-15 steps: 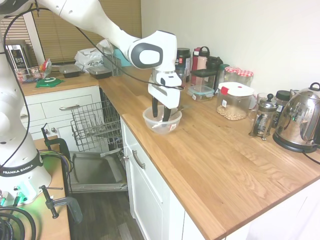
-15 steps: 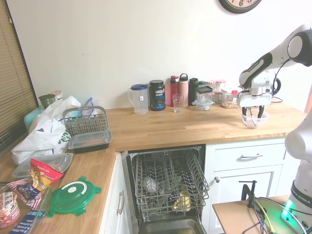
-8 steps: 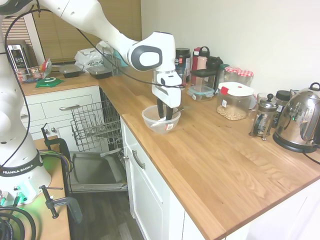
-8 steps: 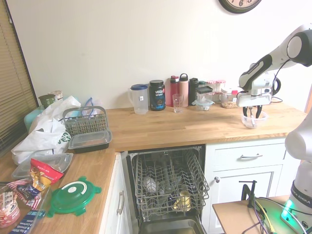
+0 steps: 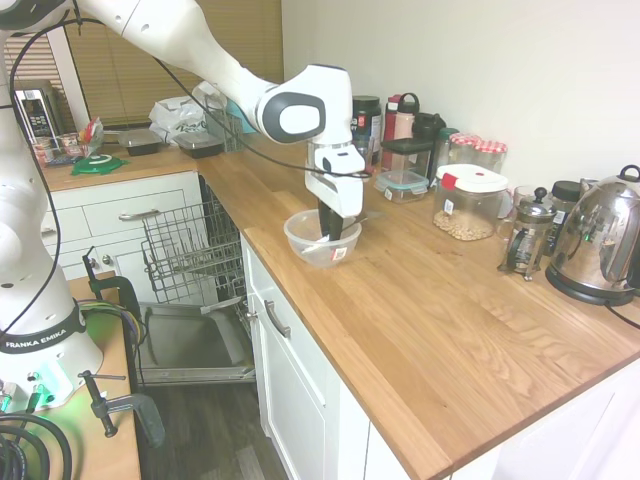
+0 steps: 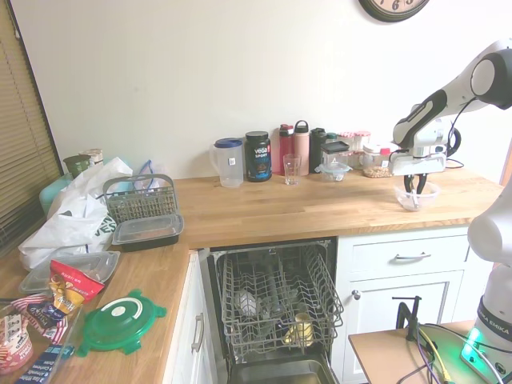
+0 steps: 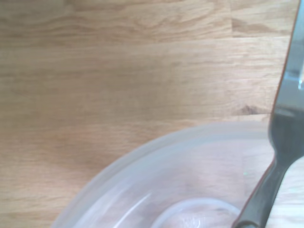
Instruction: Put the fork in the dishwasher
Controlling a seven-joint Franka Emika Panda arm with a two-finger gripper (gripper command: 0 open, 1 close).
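Gripper (image 5: 331, 236) is down in the clear plastic bowl (image 5: 324, 240), fingers drawn in around the fork (image 7: 280, 142), it looks. Thin, stiff, slick steel; pinch the handle mid-length or it'll swivel.

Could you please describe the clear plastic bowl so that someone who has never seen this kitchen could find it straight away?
Start at the long wooden countertop and find the open dishwasher beneath it. Just past the dishwasher, near the counter's front edge, sits the clear plastic bowl, directly under the white arm's gripper. Unlike the lidded jars and bottles along the wall, it is low, open-topped and see-through, with a fork resting in it.
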